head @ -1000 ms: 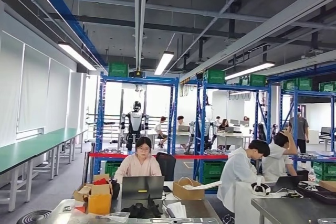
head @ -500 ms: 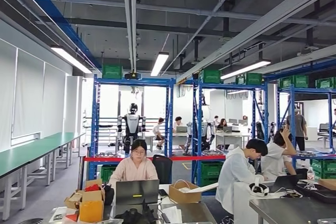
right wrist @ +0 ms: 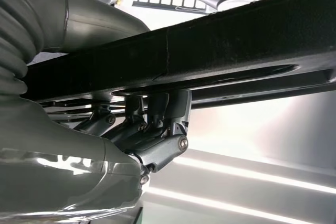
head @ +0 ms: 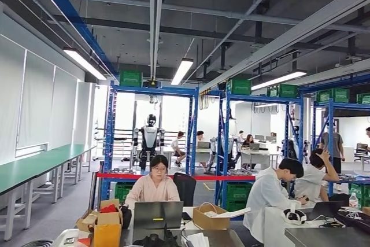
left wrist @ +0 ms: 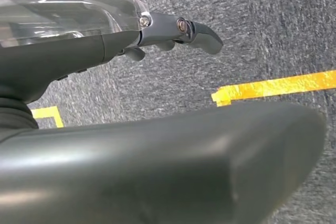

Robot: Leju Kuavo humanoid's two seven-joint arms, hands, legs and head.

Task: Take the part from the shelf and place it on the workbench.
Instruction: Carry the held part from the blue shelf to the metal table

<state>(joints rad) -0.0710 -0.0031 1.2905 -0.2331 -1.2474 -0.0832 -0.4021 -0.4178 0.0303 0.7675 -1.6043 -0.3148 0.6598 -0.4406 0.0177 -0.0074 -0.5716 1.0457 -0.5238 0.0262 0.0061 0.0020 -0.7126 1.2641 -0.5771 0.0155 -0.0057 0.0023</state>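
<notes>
In the right wrist view a long black bar-shaped part (right wrist: 238, 40) runs across the picture. My right hand (right wrist: 150, 135) grips it, dark fingers (right wrist: 162, 148) curled up against one side and the grey thumb (right wrist: 91, 19) on the other; bright metal surfaces lie behind. My left hand (left wrist: 118, 40) hangs over grey carpet with its fingers (left wrist: 190, 27) stretched out and nothing in it. A steel workbench (head: 322, 236) shows at the lower right of the head view. Blue shelves (head: 150, 91) stand further back.
A person sits behind a laptop (head: 157, 214) at a table with cardboard boxes (head: 107, 227) straight ahead. Two more people (head: 279, 192) sit at the right. Green benches (head: 39, 163) line the left wall. Yellow tape (left wrist: 273, 85) marks the floor under my left hand.
The whole head picture has shifted a little left and then back right, so the camera has moved. The seated people stay where they were.
</notes>
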